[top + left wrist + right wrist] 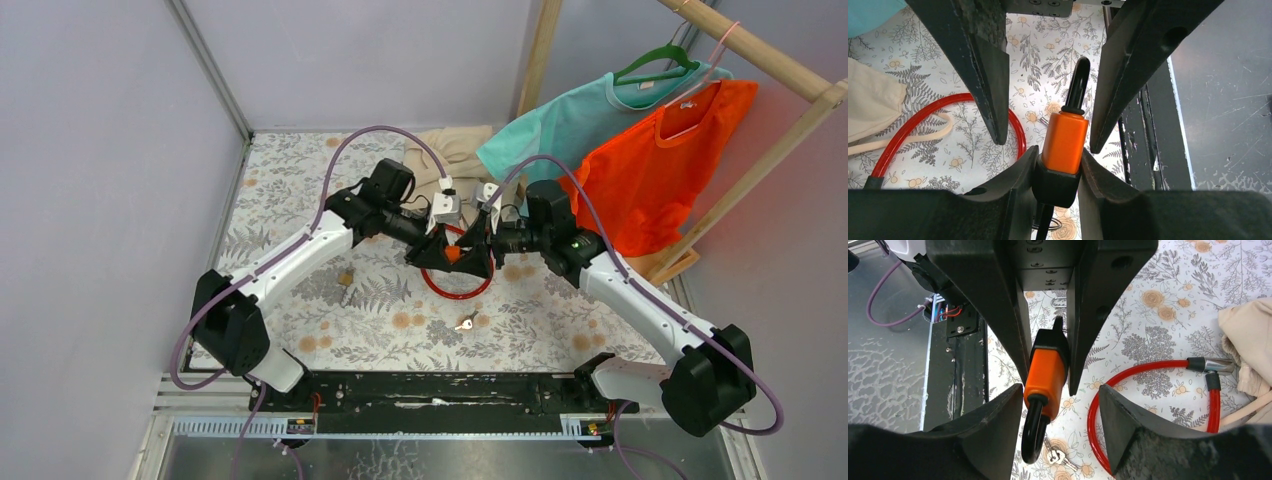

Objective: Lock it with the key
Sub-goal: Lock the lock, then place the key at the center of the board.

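Observation:
An orange padlock (453,254) with a black base and a black shackle (1034,435) hangs in the air between both grippers, above the floral tabletop. My left gripper (1058,152) is shut on the padlock's black base (1057,182). My right gripper (1060,390) is open, its fingers (988,430) standing either side of the shackle end without touching it. A small silver key (465,322) on a ring lies on the table below the lock; it also shows in the right wrist view (1055,456). A red cable loop (455,288) lies under the grippers.
A beige cloth (450,150) lies at the back of the table. A teal shirt (570,120) and an orange shirt (665,165) hang from a wooden rack at the right. Grey walls stand at the left and back. The black base rail (440,390) runs along the near edge.

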`<state>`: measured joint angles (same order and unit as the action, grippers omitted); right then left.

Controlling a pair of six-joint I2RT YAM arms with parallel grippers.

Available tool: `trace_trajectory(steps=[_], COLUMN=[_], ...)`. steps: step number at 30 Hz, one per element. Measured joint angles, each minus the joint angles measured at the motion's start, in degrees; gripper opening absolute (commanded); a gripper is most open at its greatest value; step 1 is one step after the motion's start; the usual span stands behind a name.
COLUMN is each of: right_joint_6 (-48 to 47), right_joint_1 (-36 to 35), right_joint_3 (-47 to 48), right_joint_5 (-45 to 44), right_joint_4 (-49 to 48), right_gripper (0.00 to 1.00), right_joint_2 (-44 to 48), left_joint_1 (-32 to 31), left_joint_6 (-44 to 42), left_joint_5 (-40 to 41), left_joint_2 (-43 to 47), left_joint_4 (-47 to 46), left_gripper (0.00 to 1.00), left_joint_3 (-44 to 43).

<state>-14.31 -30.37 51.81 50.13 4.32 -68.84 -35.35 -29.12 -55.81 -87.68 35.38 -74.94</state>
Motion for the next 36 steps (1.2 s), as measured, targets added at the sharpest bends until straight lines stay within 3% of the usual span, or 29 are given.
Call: trace_trajectory(steps=[6,17,22,27,33,36], right_joint_6=[0.8,0.6,-0.1,-0.9,-2.2,-2.4], right_joint_1=[0.0,0.2,0.8,1.0,1.6,3.3], right_joint_3=[0.3,0.3,0.3,0.3,0.2,0.0], right_joint_5=[0.5,0.5,0.6,1.0,2.0,2.3], right_joint_4=[-0.3,0.3,0.6,0.8,1.2,1.7], right_gripper=[0.43,0.20,0.04,0.00,0.00,0.00], right_joint_2=[0.1,0.1,0.1,0.1,0.1,0.4], left_joint_1=[-0.5,-0.6,-0.6,-0.6,-0.6,-0.5], left_joint_6=[0.7,1.2,1.1,0.8,-0.5,-1.6], left_joint_5=[0.8,2.1,2.0,1.7,1.1,0.7], left_joint_2=[-0.3,-0.8,-0.8,-0.8,-0.8,-0.7], left_joint_4=[-1.3,-2.1,-3.3,-4.2,-4.5,-4.1], left_gripper=[0.00,0.00,0.02,0.18,0.56,0.68], left_joint_3=[0.0,0.3,1.0,1.4,1.7,2.6])
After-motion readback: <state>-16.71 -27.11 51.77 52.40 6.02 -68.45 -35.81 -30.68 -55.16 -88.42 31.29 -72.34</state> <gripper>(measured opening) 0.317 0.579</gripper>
